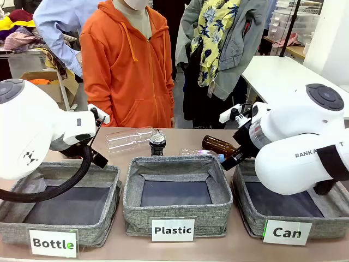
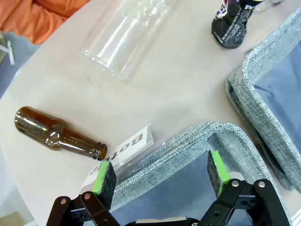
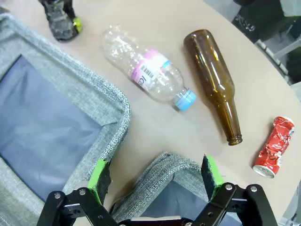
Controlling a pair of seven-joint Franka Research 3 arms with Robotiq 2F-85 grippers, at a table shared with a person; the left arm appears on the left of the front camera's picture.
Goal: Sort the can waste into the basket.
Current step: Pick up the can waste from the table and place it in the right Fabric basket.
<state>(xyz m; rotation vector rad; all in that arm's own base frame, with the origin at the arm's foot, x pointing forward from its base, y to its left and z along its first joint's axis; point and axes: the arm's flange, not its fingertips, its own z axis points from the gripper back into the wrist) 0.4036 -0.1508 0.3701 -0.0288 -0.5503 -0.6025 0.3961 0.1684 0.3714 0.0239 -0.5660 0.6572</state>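
my right gripper [image 3: 155,172] hangs with its jaws apart and empty over a corner of the can basket [image 3: 175,165], bottom centre of the right wrist view. the red can [image 3: 274,147] lies crushed on the tabletop [image 3: 155,122] at the right edge, near the mouth of a brown bottle [image 3: 214,80]. the black can [image 3: 61,21] stands at the upper left. my left gripper [image 2: 160,172] is spread wide too, empty, above a corner of the bottle basket [image 2: 188,136]. in the front view the can basket sits at lower right.
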